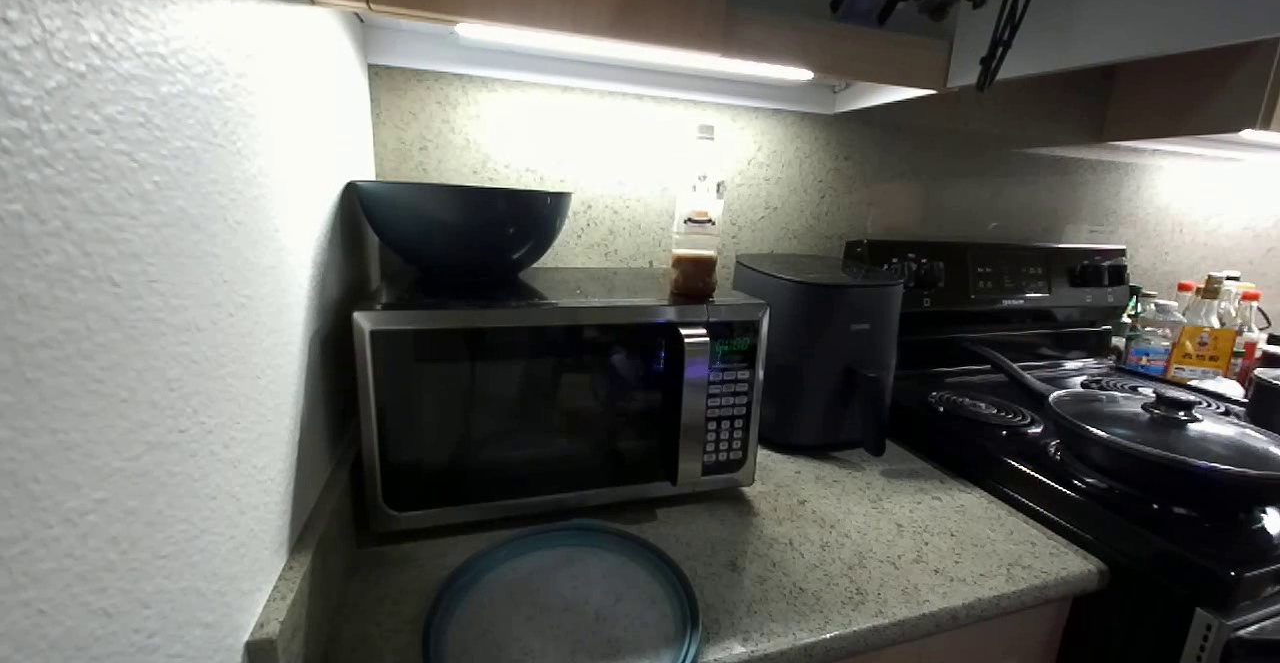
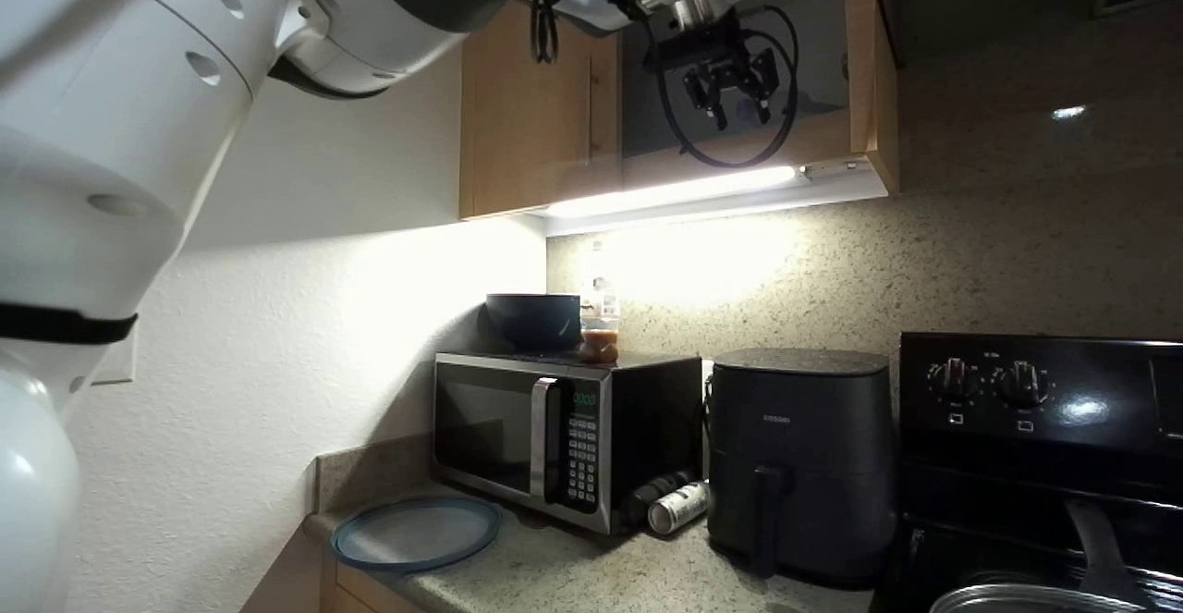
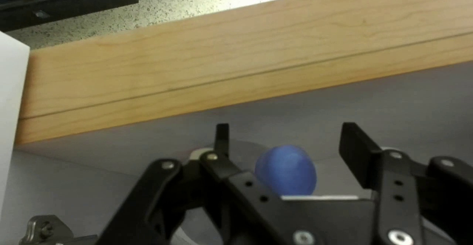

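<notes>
Hanging at the cabinet [image 3: 236,71], the gripper [image 3: 286,138] has its jaws well apart, released, with the fingertips [image 3: 222,138] at 10 and 2 o'clock of the blue ball [image 3: 286,169] in the wrist view. That ball is inside the cabinet, at 5 o'clock from the wrist view's centre; gaps show between it and both fingertips, and what it rests on cannot be told. A pale thing [image 3: 198,153], mostly hidden by the gripper, shows at the ball's 9 o'clock. Toward the wrist view's edge are a hinge [image 3: 47,229] at 8 o'clock and a white panel [image 3: 11,89] at 9. In an exterior view, the microwave [image 1: 540,413] stands on the counter [image 1: 850,543], with the bowl [image 1: 460,228] on top at its 11 o'clock and the bottle [image 1: 694,271], part-filled with something brown, at its 1 o'clock. Just beside it at 3 o'clock is the air fryer [image 1: 815,353], and at 6 o'clock the round tray [image 1: 565,603] lies on the counter. Past the air fryer, also at 3 o'clock, the stove [image 1: 1060,281] bears a lidded pan [image 1: 1125,433]. A can [image 2: 679,507] lies on its side between microwave and air fryer in an exterior view.
</notes>
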You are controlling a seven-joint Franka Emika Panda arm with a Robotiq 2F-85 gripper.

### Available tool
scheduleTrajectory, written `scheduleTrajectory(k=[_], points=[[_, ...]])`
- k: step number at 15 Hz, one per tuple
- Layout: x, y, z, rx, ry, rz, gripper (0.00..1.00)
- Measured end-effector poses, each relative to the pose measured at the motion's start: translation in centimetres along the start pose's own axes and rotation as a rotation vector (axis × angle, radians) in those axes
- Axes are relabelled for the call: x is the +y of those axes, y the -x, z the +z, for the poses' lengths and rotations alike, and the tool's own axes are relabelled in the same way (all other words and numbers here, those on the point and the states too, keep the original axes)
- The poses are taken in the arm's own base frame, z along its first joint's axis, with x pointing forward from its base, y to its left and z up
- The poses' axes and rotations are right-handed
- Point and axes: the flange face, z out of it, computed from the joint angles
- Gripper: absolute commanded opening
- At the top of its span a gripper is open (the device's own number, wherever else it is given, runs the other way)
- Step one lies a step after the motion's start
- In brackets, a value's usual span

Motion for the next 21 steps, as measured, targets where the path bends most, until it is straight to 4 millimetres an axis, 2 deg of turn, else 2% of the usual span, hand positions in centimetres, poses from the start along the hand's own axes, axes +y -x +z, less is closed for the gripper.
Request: scheduleTrajectory(k=[6,10,12,13,15,16,17,18,21], points=[[0.0,-0.3,0.2,0.008,0.001,0.0,0.09],[-0.1,-0.5,-0.1,0.018,-0.001,-0.001,0.02],[-0.1,-0.6,-0.2,0.021,-0.001,-0.001,0.07],[-0.1,-0.6,-0.2,0.022,-0.001,0.0,0.31],[0.0,-0.7,-0.3,0.024,0.001,0.004,0.34],[0.1,-0.7,-0.4,0.025,0.002,0.01,0.15],[0.2,-0.8,-0.5,0.028,0.007,0.017,0.21],[0.2,-0.8,-0.6,0.031,0.01,0.021,0.53],[0.2,-0.8,-0.6,0.032,0.01,0.022,0.72]])
